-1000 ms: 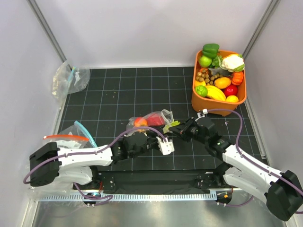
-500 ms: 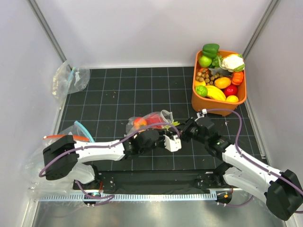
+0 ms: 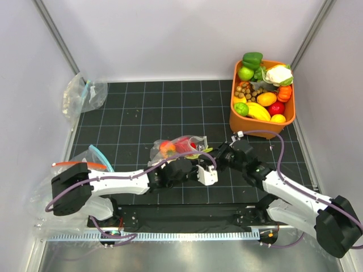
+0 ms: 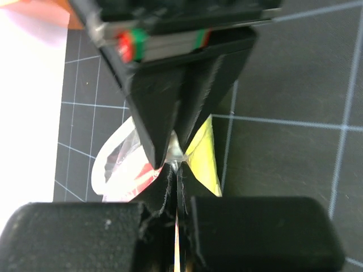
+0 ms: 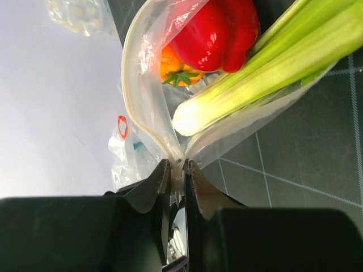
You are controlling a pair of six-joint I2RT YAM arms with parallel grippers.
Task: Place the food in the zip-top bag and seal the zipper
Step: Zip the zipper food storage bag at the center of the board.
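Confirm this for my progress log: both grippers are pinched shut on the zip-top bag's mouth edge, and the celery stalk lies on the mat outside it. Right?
Not quite. The celery stalk is inside the zip-top bag, beside the red pepper, as the right wrist view shows. The left gripper and right gripper are shut on its mouth edge.

Bright, even light casts soft shadows; wrist views blur up close, with blown-out white areas.

I count one celery stalk (image 5: 266,68), one red pepper (image 5: 218,28) and one orange-red tomato (image 5: 173,67) in one zip-top bag (image 5: 227,137), plus one orange bin (image 3: 245,123).
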